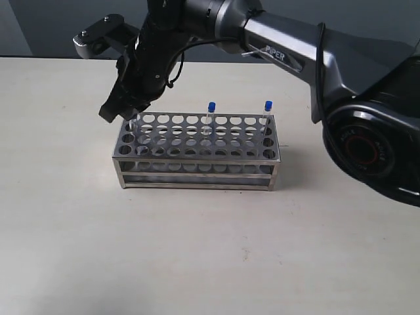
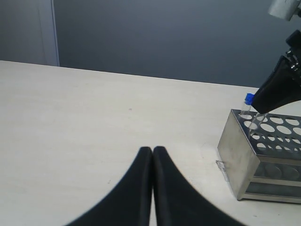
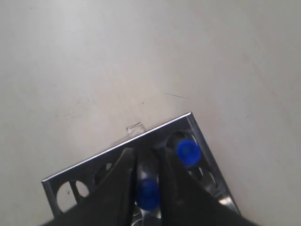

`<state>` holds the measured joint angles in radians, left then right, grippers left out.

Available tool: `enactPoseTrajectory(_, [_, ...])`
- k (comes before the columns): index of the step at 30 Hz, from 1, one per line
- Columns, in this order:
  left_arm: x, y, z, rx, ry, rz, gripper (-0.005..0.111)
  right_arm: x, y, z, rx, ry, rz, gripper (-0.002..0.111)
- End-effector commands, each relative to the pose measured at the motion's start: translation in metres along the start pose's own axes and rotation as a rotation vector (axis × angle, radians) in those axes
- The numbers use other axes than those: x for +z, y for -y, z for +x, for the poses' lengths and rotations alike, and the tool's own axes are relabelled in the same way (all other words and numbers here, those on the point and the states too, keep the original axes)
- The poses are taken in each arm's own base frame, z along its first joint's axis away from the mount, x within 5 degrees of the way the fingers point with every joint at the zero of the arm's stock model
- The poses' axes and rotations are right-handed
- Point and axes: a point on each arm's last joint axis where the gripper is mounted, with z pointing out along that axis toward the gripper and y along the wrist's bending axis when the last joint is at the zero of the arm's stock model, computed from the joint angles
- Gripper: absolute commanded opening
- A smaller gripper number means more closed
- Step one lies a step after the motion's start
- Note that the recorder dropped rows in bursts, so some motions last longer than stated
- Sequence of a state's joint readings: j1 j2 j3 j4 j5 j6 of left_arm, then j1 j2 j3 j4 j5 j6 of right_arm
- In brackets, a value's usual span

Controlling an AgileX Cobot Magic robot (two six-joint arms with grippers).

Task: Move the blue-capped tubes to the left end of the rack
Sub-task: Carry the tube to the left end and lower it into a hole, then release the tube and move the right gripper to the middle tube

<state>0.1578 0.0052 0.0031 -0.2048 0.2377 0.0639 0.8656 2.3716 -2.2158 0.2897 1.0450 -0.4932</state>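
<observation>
We saw the right pincer (image 3: pixel 146 155) closed on one blue-capped tube (image 3: pixel 148 193), near upright, its lower end entering a hole at the left end of the rack (image 1: pixel 197 154). The left pincer (image 2: pixel 153 157) sat shut, empty, well apart.

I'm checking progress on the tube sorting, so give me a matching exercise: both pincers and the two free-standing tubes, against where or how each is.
Column one: 1 left pincer; 2 right pincer; 3 middle tube; 4 right tube.
Column two: A back row, right end of the rack; B shut, empty, away from the rack; C back row, mid-rack; D closed on a capped tube at the left end.
Pairs: 1-B, 2-D, 3-C, 4-A.
</observation>
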Motion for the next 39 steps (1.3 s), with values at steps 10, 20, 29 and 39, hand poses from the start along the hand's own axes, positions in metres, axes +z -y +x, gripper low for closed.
enactPoseTrajectory(10, [-0.001, 0.001, -0.001, 0.002, 0.004, 0.012, 0.001, 0.003, -0.008, 0.0, 0.009, -0.011, -0.052, -0.001])
enactPoseTrajectory(20, [-0.001, 0.001, -0.001, 0.002, 0.004, 0.012, 0.001, 0.002, -0.01, 0.002, 0.015, -0.037, -0.079, 0.04])
enactPoseTrajectory(29, [-0.001, 0.001, -0.001, 0.002, 0.004, 0.012, 0.001, -0.042, -0.018, -0.009, 0.021, 0.008, -0.071, 0.039])
enactPoseTrajectory(39, [-0.001, 0.001, -0.001, 0.002, 0.004, 0.012, 0.001, -0.081, -0.003, -0.003, 0.068, -0.07, 0.121, 0.039])
